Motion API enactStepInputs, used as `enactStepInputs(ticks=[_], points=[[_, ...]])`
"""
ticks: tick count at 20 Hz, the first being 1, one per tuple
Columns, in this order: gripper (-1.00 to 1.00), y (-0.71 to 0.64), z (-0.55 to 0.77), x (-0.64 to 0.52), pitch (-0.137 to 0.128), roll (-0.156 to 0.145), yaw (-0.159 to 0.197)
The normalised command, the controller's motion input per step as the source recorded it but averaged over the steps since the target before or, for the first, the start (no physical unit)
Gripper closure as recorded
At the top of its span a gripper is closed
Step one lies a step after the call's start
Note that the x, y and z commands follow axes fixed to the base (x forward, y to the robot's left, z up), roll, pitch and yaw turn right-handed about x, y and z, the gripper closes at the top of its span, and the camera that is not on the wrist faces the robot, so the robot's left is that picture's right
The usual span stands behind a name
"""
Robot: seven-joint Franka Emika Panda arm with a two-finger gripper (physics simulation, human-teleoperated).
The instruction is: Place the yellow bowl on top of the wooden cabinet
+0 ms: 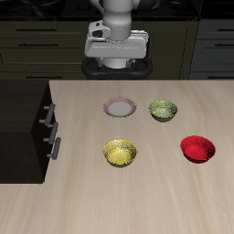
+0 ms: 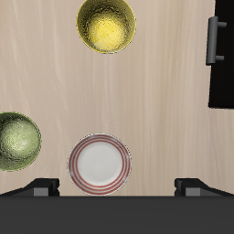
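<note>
The outside camera takes in the whole scene: the yellow bowl (image 1: 120,153) sits upright on the table (image 1: 164,201), toward the front edge, with the dark wooden cabinet (image 1: 26,123) just beside it at the table's side, its three silver handles (image 1: 50,130) facing the bowls. Farther back stand a white plate with a red rim (image 1: 120,108) and an olive-green bowl (image 1: 163,111), near each other, and a red bowl (image 1: 197,148) rests apart from them, roughly level with the yellow one. The arm (image 1: 117,37) rises at the table's back, high above everything; from this angle the gripper itself is hidden under the wrist body, so its fingers cannot be made out. The wrist camera fills that gap: it looks straight down and shows the gripper (image 2: 122,186) with two dark fingertips (image 2: 43,187) set wide apart and nothing between them, touching no object. In that view the plate (image 2: 100,164) lies almost directly below, the yellow bowl (image 2: 106,25) shows with part of its rim cut off by the frame edge, the green bowl (image 2: 16,141) is likewise clipped, and only a corner of the cabinet (image 2: 222,73) with one handle (image 2: 212,40) appears. The red bowl does not show there at all. The cabinet's top is cropped in the outside view, and its far end is out of frame.
</note>
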Motion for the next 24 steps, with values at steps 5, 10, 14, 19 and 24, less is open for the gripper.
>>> enactStepInputs(ticks=[5, 10, 14, 19, 24], points=[[-1.00, 0.23, 0.11, 0.06, -0.025, 0.044, 0.014], [-1.00, 0.34, 0.07, 0.11, -0.005, 0.026, 0.019], [-1.00, 0.13, 0.00, 0.22, 0.014, 0.014, 0.008], [-1.00, 0.05, -0.04, 0.15, 0.015, 0.003, -0.010], [-1.00, 0.13, -0.04, 0.15, 0.021, 0.004, -0.009]])
